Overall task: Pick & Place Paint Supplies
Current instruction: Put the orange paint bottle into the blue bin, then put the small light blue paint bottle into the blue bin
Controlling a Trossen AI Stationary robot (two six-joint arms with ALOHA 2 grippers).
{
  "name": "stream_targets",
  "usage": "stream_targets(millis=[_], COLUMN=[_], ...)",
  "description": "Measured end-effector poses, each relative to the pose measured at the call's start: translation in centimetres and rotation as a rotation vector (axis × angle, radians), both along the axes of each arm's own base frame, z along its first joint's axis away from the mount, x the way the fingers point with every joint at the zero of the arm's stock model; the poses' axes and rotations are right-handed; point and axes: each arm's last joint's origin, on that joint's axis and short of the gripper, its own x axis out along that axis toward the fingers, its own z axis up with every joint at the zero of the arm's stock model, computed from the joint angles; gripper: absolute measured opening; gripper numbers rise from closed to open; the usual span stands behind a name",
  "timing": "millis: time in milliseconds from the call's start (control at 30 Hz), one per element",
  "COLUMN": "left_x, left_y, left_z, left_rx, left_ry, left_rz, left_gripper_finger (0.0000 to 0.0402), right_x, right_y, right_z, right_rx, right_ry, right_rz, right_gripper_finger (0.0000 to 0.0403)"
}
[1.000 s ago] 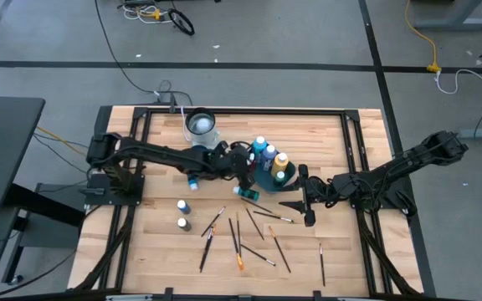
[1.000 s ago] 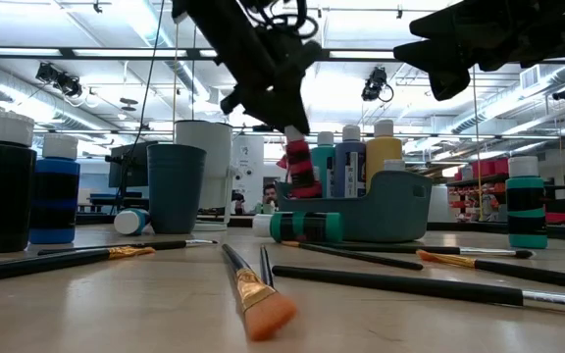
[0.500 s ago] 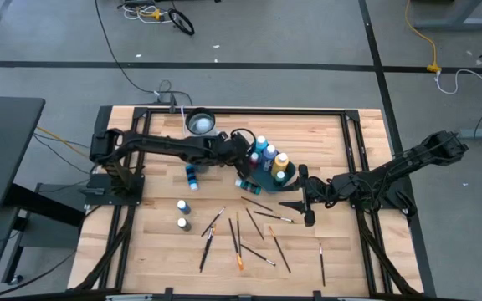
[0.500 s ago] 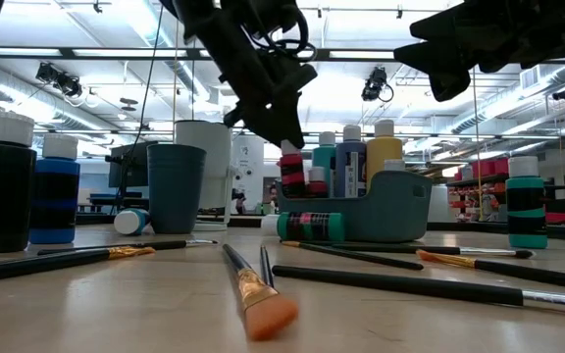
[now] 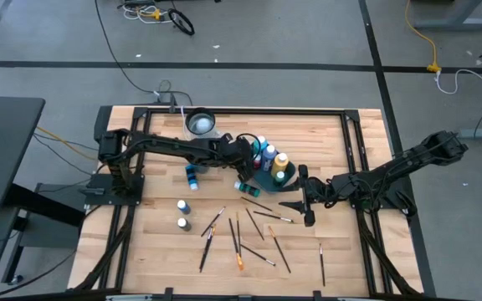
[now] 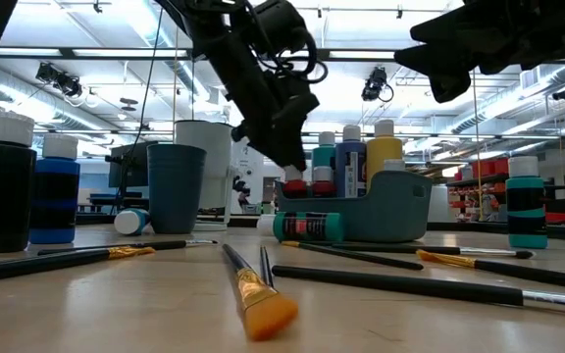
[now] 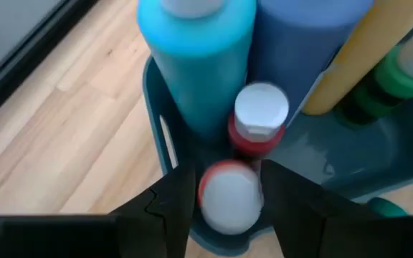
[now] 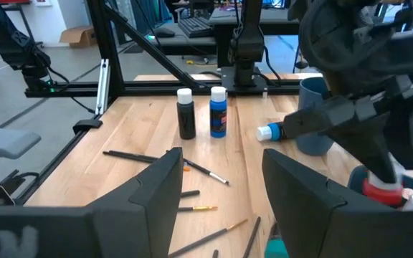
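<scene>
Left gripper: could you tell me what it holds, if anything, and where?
The left gripper straddles a red bottle at its cap, in the teal tray; whether it grips it cannot be told.

A: What is seen on the wooden table (image 5: 157, 242)?
B: A teal tray (image 6: 400, 211) is set near the middle.
A: Anything else?
B: A dark blue cup (image 6: 176, 187) is stood upright, well apart from it.

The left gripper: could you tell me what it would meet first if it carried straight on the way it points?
Most likely the red paint bottle between its open fingers, already low in the teal tray.
</scene>
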Motion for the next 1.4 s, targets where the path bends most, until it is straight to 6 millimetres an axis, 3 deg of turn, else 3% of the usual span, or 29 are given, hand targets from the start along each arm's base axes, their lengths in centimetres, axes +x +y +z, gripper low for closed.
stream_targets(millis=[267,433,567,767,933,1033,1200,1400], left_x=[0.3,0.9,0.6,-1.4,-3.5,-4.7,-6.3,-6.4], left_y=[0.2,-0.1,-0.9,-3.2,-6.2,-8.1,-10.8,-12.2], left_z=[0.4,2.0,5.1,10.1,12.4,11.9,9.3,7.7], left_rx=[0.069,0.083,0.081,0.103,0.179,0.203,0.173,0.110], left_ry=[-0.015,-0.004,0.017,-0.073,-0.132,-0.125,-0.105,-0.158], left_rz=[-0.021,-0.080,-0.098,-0.137,-0.146,-0.146,-0.206,-0.289], left_gripper_finger=[0.0196,0.0193,0.0185,0.0177,0.0171,0.0169,0.0169,0.0169], right_x=[0.0,0.0,0.0,0.0,0.4,0.7,0.6,-1.0], right_y=[0.0,0.0,0.0,0.0,0.2,0.3,0.7,0.7], right_z=[0.0,0.0,0.0,-0.1,-0.6,-1.0,-1.6,0.2], right_rx=[0.000,-0.001,0.017,0.035,0.078,0.075,0.044,-0.015], right_ry=[0.002,0.004,0.005,0.006,0.021,0.033,0.078,0.044], right_rz=[0.000,0.000,0.000,-0.003,-0.008,-0.008,0.055,0.080], right_gripper_finger=[0.0194,0.0194,0.0194,0.0194,0.0194,0.0194,0.0194,0.0194])
